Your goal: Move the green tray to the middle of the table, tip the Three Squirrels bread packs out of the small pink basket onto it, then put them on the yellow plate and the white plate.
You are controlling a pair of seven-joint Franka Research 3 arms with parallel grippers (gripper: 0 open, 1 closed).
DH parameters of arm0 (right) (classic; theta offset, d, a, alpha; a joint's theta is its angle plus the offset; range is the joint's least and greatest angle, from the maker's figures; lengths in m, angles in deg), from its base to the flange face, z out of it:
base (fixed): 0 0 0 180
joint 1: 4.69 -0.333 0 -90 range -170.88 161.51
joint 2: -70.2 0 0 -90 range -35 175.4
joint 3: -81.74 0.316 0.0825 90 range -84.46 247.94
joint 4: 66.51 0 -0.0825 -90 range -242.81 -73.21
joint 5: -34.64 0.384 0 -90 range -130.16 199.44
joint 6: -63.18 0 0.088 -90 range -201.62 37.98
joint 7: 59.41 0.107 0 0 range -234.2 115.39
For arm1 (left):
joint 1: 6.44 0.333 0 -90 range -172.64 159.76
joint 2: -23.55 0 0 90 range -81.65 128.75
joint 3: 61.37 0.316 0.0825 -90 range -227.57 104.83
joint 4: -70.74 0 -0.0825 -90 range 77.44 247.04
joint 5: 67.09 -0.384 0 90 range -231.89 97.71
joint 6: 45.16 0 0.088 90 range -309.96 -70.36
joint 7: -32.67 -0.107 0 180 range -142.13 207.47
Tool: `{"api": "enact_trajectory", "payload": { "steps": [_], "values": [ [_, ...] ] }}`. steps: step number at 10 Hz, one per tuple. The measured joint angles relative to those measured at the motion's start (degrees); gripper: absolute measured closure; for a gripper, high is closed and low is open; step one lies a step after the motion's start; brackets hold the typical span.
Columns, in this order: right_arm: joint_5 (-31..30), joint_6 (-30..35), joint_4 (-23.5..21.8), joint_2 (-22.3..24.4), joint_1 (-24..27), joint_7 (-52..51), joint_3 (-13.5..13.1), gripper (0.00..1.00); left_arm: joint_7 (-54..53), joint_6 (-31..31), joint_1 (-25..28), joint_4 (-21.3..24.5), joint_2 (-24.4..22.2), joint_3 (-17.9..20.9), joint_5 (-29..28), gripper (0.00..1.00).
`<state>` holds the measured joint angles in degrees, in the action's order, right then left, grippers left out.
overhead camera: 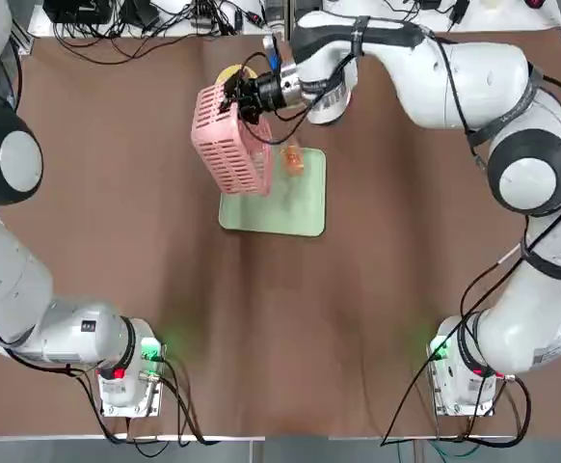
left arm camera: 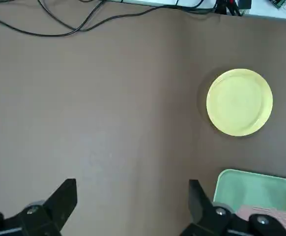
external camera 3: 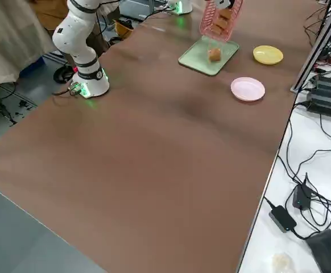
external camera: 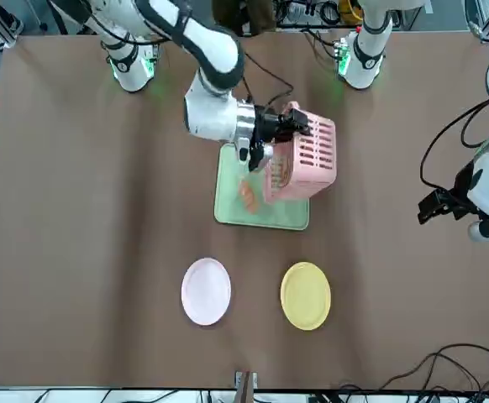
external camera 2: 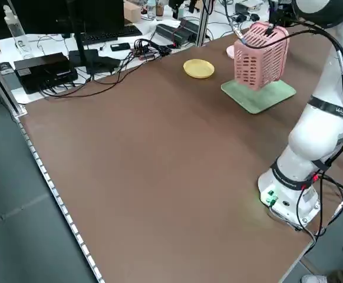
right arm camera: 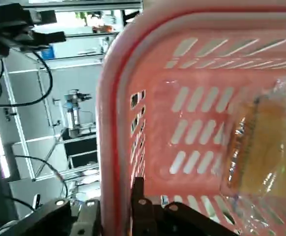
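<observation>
My right gripper (overhead camera: pixel 245 96) is shut on the rim of the small pink basket (overhead camera: pixel 227 143), holding it tipped on its side above the green tray (overhead camera: pixel 295 207) in the middle of the table. One bread pack (overhead camera: pixel 293 161) lies on the tray, also seen as the bread pack (external camera: pixel 248 195) from the front. Another bread pack (right arm camera: pixel 258 147) is still inside the tilted pink basket (right arm camera: pixel 114 118). The white plate (external camera: pixel 206 290) and the yellow plate (external camera: pixel 305 294) sit side by side beyond the green tray (external camera: pixel 261 214). My left gripper (left arm camera: pixel 133 204) is open, off to the side.
Cables and electronics line the far table edge (overhead camera: pixel 165 24). Both arm bases stand at the near corners, with the left base (overhead camera: pixel 126 371) and the right base (overhead camera: pixel 468 371). Bare brown tabletop (overhead camera: pixel 290 328) spreads between the tray and the bases.
</observation>
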<state>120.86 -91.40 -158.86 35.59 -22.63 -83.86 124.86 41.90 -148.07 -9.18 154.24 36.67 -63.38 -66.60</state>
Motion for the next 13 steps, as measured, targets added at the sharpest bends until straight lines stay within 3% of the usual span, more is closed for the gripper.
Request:
{"api": "enact_trajectory", "payload": {
  "steps": [4,5,8,13],
  "values": [
    [4.0,0.0,-1.4,0.0,-0.1,-4.9,-0.5,0.94,0.0,0.0,0.0,0.0,0.0,0.0,0.0,0.00],
    [8.0,0.7,-1.5,0.0,-0.1,-8.7,-0.7,0.94,0.0,0.0,0.0,0.0,0.0,0.0,0.0,0.00],
    [28.1,10.6,-5.4,-0.1,-0.2,-31.6,-3.9,0.94,0.0,0.0,-0.1,0.0,0.0,0.0,0.0,0.00],
    [37.1,24.2,-11.0,-0.2,0.0,-47.2,-8.2,0.94,0.0,0.0,-0.1,0.0,0.1,0.0,0.0,0.00]
  ]
}}
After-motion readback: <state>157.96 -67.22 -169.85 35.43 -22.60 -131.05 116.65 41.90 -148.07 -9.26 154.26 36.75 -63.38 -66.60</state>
